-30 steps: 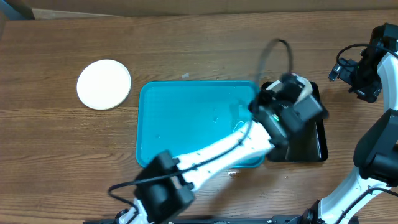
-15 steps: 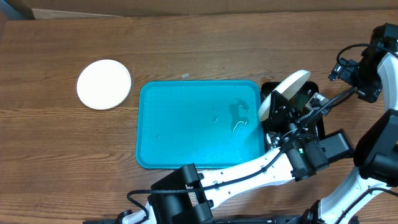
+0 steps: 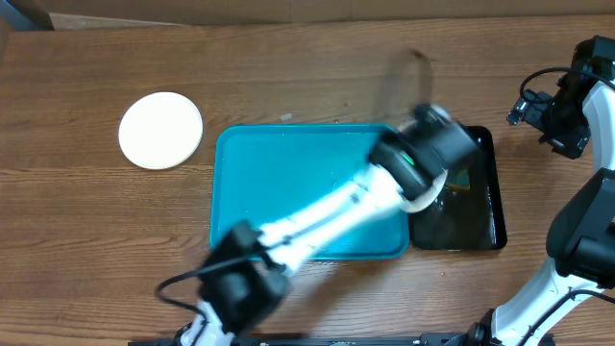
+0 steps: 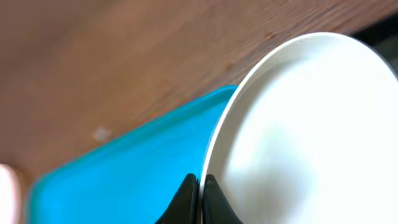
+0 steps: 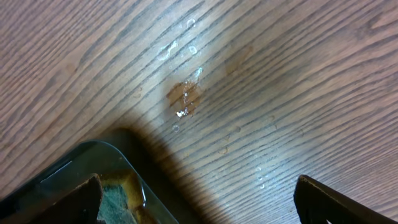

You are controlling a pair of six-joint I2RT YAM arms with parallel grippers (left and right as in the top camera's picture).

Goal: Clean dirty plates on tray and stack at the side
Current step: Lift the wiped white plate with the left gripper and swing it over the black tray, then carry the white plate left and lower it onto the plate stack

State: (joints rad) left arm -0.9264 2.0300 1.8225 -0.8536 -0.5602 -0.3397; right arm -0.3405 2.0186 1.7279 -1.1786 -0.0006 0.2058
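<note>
At the far left a white plate [image 3: 160, 130] lies on the counter [image 3: 86, 259], well apart from everything else, and we judge that to be the stacking spot. The trouble is that the plate in hand [image 4: 305, 130] is at the opposite end, over the right edge of the turquoise tray [image 3: 269, 183], where it meets the black tray [image 3: 478, 226], so the whole tray must be crossed with it. The left arm [image 3: 336, 207] is smeared with motion in the overhead view, and a quick swing on so slight a hold could, we think, twist the plate loose, dropping it on the tray or clipping the rim. If the plate is wet, which we cannot tell, a slip gets likelier. Set down off-centre on the white plate, it could end up tilted. Farther right, droplets [image 5: 186, 93] lie on the wood beside the black tray's corner, a hazard only if something is put down there. As for the claws, the left claw [image 4: 199, 198] is pressed together on the rim of the plate in hand, pinching just its edge, and the face we see looks clean. The right claw [image 5: 198, 190] is spread wide, holding and touching nothing, above bare counter near the black tray's corner.
</note>
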